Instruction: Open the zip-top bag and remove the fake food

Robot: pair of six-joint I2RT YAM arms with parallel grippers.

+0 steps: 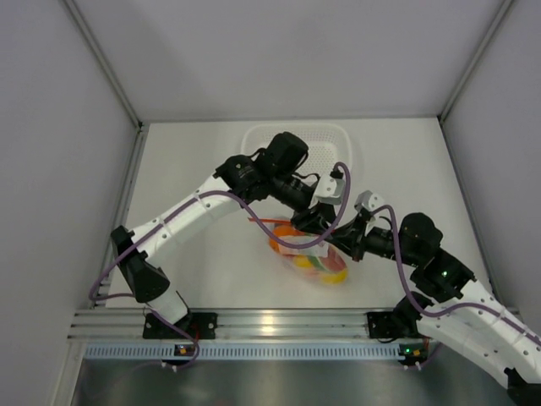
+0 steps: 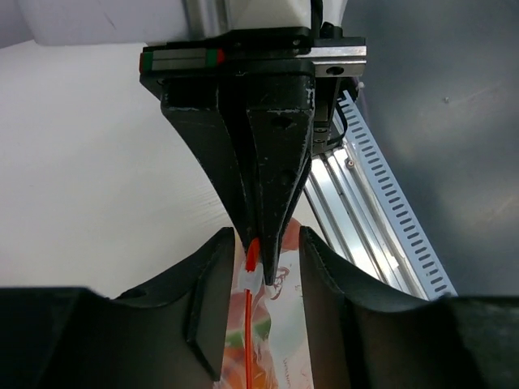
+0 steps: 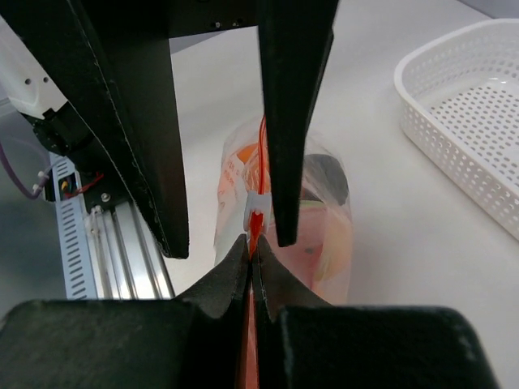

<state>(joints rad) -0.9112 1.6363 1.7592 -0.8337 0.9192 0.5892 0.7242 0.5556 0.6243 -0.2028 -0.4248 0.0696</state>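
Note:
The zip-top bag (image 1: pixel 306 254) hangs above the white table between the two arms, with its orange-red zip strip (image 2: pixel 246 324) uppermost. The fake food (image 3: pixel 324 235) shows through the clear plastic in orange, yellow, green and dark colours. My right gripper (image 3: pixel 251 243) is shut on the end of the zip strip, just short of the white slider (image 3: pixel 257 207). My left gripper (image 2: pixel 265 237) is open and straddles the strip from the opposite side. The slider (image 2: pixel 253 279) sits between its fingers (image 2: pixel 203 308), neither of which presses on it. Both grippers meet nose to nose over the bag's mouth.
A white perforated basket (image 3: pixel 470 121) stands on the table beyond the bag, partly hidden by the left arm (image 1: pixel 279 161) in the top view. An aluminium rail (image 1: pixel 279 323) runs along the table's near edge. Grey walls close in the sides and back.

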